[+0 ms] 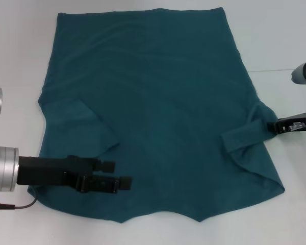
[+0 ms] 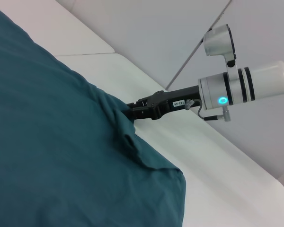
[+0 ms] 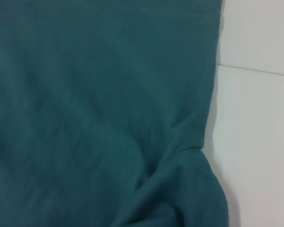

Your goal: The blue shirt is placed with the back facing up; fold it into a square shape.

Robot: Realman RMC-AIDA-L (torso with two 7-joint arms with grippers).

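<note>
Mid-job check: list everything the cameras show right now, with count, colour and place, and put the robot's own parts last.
blue shirt: one, dark teal-blue, spread flat on the table with both sleeves folded inward over the body.
table: one, white, under the shirt, with a seam line on the robot's right.
left gripper: one, black, fingers apart, over the shirt's near left corner by the folded left sleeve.
right gripper: one, black, at the shirt's right edge, closing on the cloth where the right sleeve folds in.

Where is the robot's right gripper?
In the head view the right gripper is at the blue shirt's right edge, by the folded-in sleeve.
</note>
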